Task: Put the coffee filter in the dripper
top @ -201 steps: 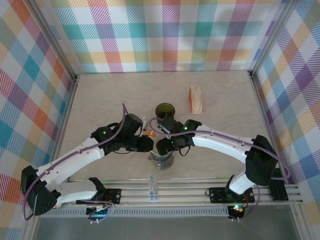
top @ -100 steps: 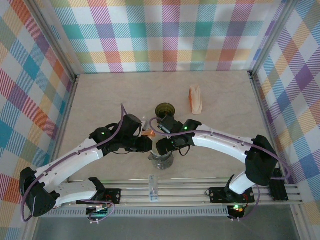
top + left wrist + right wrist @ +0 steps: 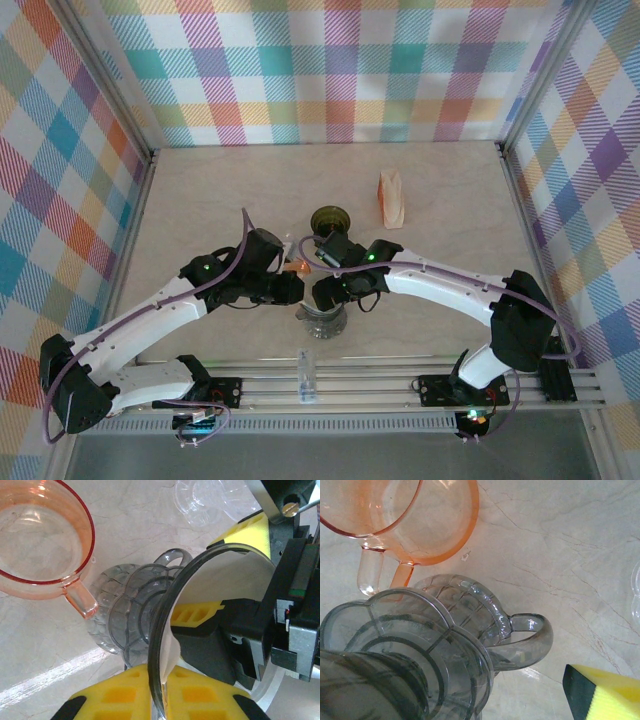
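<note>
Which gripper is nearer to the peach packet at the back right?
Right. The right gripper is front-left of the peach packet, over the grey dripper; the left gripper is further left.

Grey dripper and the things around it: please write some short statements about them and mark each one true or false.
1. A white coffee filter sits inside the rim of the grey dripper. True.
2. The orange cup lies on its side. False: it stands upright, mouth up.
3. The dripper has no handle. False: a loop handle sticks out from it.
4. A pale paper stack lies on the table, well apart from the dripper. True.
5. The orange cup is stacked on the dripper. False: it stands beside it on the table.
</note>
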`<action>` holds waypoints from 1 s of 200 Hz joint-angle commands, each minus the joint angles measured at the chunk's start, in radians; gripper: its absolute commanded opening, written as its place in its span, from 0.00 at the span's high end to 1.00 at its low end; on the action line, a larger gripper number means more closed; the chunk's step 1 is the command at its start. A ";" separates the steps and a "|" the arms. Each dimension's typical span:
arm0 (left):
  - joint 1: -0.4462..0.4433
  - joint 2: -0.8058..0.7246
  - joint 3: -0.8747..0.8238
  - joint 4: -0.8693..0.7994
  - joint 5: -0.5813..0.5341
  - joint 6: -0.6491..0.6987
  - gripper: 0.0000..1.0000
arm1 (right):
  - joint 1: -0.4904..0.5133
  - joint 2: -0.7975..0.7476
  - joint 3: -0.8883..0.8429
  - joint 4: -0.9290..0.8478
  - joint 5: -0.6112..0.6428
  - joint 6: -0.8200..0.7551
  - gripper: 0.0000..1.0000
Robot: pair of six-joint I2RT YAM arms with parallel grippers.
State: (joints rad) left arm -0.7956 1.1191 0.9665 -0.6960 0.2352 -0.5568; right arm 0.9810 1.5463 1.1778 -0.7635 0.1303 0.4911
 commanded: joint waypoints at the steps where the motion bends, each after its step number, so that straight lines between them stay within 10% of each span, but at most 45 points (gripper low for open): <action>1: 0.002 -0.004 -0.014 0.009 0.038 0.015 0.88 | -0.001 0.009 -0.012 0.011 0.014 0.019 0.13; 200: 0.002 0.004 0.004 -0.001 0.016 0.015 0.81 | -0.001 -0.196 -0.029 -0.049 0.053 0.066 0.12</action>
State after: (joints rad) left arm -0.7952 1.1191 0.9665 -0.6926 0.2455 -0.5560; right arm 0.9810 1.3792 1.1763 -0.7879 0.1684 0.5354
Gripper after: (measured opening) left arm 0.171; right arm 0.879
